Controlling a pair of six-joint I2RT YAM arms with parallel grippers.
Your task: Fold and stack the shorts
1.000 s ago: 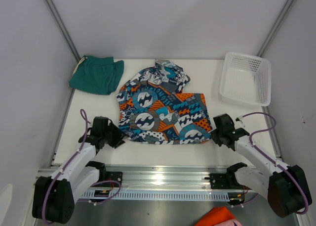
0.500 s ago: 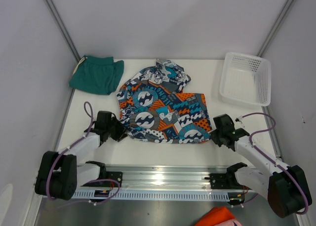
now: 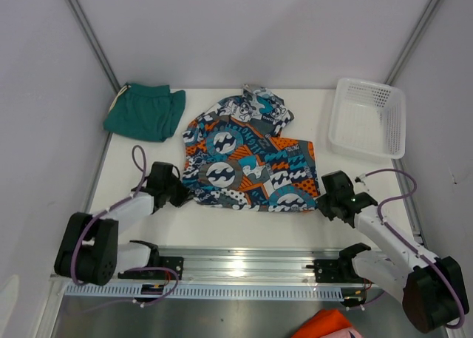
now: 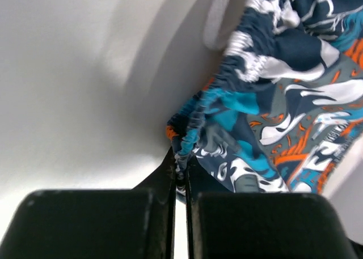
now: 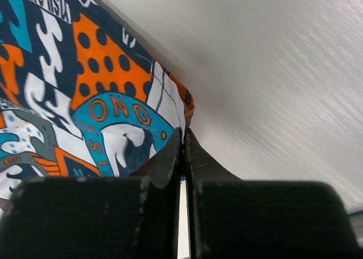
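Two pairs are lying on the white worktop (image 3: pixel 316 117). The printed shorts (image 3: pixel 247 160) are sitting spread across the middle, flat at the near end and rumpled at the far end. The teal shorts (image 3: pixel 144 110) are sitting bunched in the far-left corner with the pale drawstring toward the left wall, close beside the print pair.

The left end effector (image 3: pixel 179 196) is clamping shut on the near-left corner of the printed shorts. In the left wrist view, gathered elastic edge is being pinched right at the fingertips. The right end effector (image 3: pixel 325 205) is clamping shut on the near-right hem corner. In the right wrist view, the orange-edged hem is running into the closed tips.

Surface: the worktop is looking matte, with soft shadows under the fabric. The right wrist view is showing a fine streaked grain on the pale surface beside the hem.

Room: the plain pale back wall (image 3: pixel 251 35) and side panels are boxing the cell in, and slanted metal corner posts (image 3: pixel 92 35) are running up at both far corners. A white mesh basket (image 3: pixel 367 117) is sitting in the far-right corner. An aluminium rail (image 3: pixel 244 265) is carrying both arm bases along the near edge. An orange cloth (image 3: pixel 325 325) is poking in below the rail, off the worktop.
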